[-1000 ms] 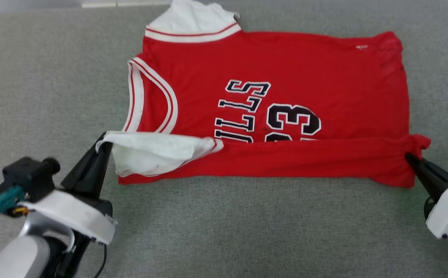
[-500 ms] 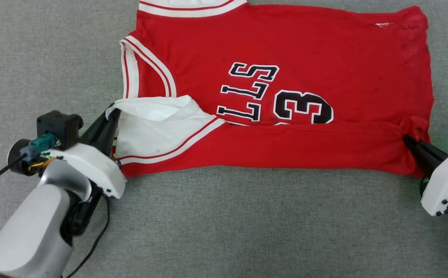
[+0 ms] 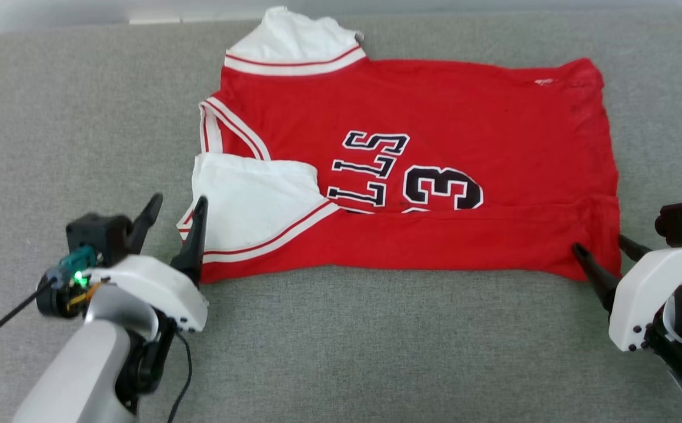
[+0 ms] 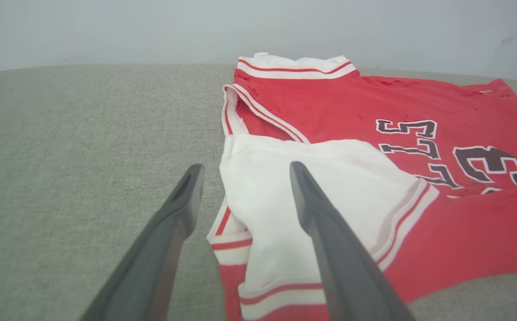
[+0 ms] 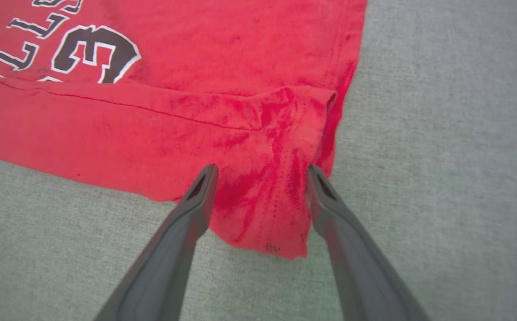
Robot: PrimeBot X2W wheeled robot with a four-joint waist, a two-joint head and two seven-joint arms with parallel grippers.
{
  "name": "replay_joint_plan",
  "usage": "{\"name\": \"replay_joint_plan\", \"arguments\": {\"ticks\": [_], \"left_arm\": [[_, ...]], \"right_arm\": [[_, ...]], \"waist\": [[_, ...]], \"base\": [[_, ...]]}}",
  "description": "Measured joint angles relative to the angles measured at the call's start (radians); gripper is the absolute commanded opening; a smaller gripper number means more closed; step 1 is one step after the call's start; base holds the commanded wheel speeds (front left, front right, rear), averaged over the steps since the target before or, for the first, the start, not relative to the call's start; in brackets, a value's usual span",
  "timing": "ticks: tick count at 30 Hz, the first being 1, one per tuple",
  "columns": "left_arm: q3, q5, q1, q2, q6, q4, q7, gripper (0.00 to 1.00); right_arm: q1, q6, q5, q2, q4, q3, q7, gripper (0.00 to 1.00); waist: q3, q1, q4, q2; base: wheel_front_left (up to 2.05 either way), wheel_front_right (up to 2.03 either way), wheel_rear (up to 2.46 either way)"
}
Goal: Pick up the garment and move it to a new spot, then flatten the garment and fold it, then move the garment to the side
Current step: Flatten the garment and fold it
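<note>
The red basketball jersey (image 3: pixel 464 111) lay partly folded; the left tool (image 3: pixel 179 201) gaped wide at its white sleeve (image 3: pixel 247 200); the right tool (image 3: pixel 599 242) gaped wide at its hem corner.

garment (image 3: pixel 464 111) – matt red knit cloth, faintly mottled near the hem; sleeve (image 3: pixel 253 200) soft white cloth, lettering (image 3: pixel 376 170) flat smooth print. Surface (image 3: pixel 376 352) under it – coarse grey woven fabric, matt. left gripper (image 3: pixel 179 201), right gripper (image 3: pixel 599 242): fingers (image 4: pixel 332 249) dark matt plastic-looking, shells (image 3: pixel 641 294) smooth white plastic.
</note>
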Motion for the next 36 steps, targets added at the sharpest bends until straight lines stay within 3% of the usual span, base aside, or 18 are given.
{"name": "replay_joint_plan", "arguments": {"ticks": [7, 12, 18, 28, 33, 35, 36], "left_arm": [[0.009, -0.038, 0.151, 0.038, 0.090, -0.128, 0.107, 1.00], [-0.005, -0.062, 0.212, 0.067, 0.125, -0.210, 0.196, 1.00], [-0.003, -0.051, 0.222, 0.104, 0.172, -0.241, 0.250, 1.00], [0.014, -0.070, 0.211, 0.118, 0.199, -0.218, 0.300, 1.00], [-0.013, -0.068, 0.194, 0.127, 0.178, -0.197, 0.332, 1.00], [-0.021, -0.078, 0.182, 0.133, 0.165, -0.189, 0.361, 0.20], [-0.021, -0.093, 0.178, 0.132, 0.156, -0.187, 0.374, 0.00]], "right_arm": [[0.063, 0.000, -0.072, 0.095, -0.068, -0.079, 0.102, 1.00], [0.107, 0.000, -0.093, 0.159, -0.153, -0.107, 0.171, 1.00], [0.123, 0.000, -0.107, 0.192, -0.223, -0.124, 0.196, 1.00], [0.128, 0.000, -0.117, 0.209, -0.250, -0.120, 0.182, 1.00], [0.124, 0.000, -0.124, 0.205, -0.253, -0.123, 0.173, 1.00], [0.122, 0.000, -0.124, 0.202, -0.253, -0.125, 0.170, 1.00], [0.122, 0.000, -0.124, 0.201, -0.253, -0.125, 0.170, 1.00]], "waist": [[-0.062, -0.0001, -0.015, 0.0000], [-0.064, -0.0001, -0.029, 0.0000], [-0.040, -0.0001, -0.046, 0.0000], [0.014, -0.0001, -0.069, 0.0000], [0.041, -0.0001, -0.075, 0.0000], [0.049, -0.0001, -0.076, 0.0000], [0.051, -0.0001, -0.075, 0.0000]], "base": [[0.00, 0.00, 0.00], [0.00, 0.00, 0.00], [0.00, 0.00, 0.00], [0.00, 0.00, 0.00], [0.00, 0.00, 0.00], [0.00, 0.00, 0.00], [0.00, 0.00, 0.00]]}}
